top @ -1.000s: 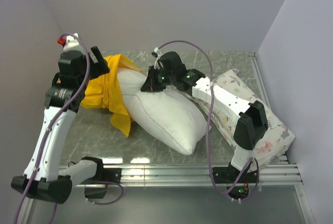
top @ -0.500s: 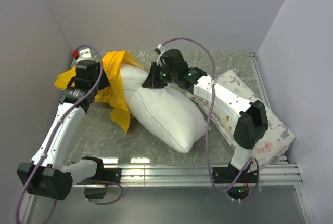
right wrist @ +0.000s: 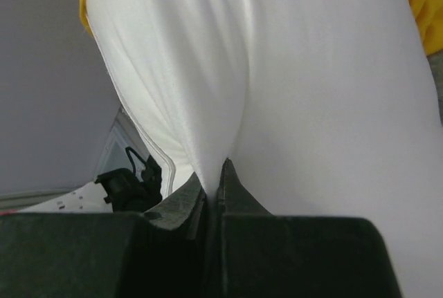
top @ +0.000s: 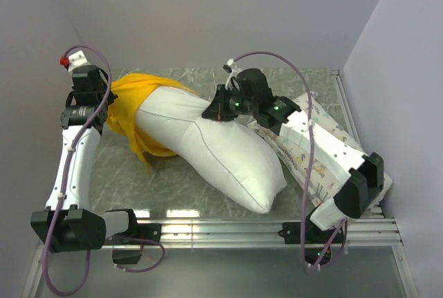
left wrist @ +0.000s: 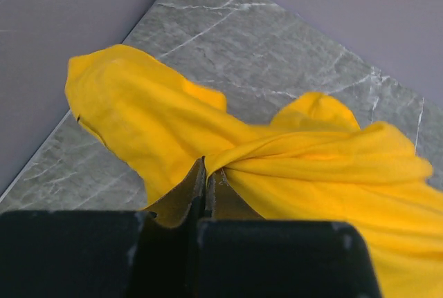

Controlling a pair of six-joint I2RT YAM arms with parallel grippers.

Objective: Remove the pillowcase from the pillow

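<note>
Yellow pillowcase (top: 129,99) over one pillow (top: 221,149) end

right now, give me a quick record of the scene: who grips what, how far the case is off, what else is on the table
left gripper: shut on a bunch of the pillowcase, at the far left of the table
right gripper: shut on a pinch of the pillow
pillowcase: crumpled, covering only the pillow's far-left end
pillow: mostly bare, lying diagonally across the table
printed pillow: at the right side, beside the pillow
task state: case not fully off
</note>
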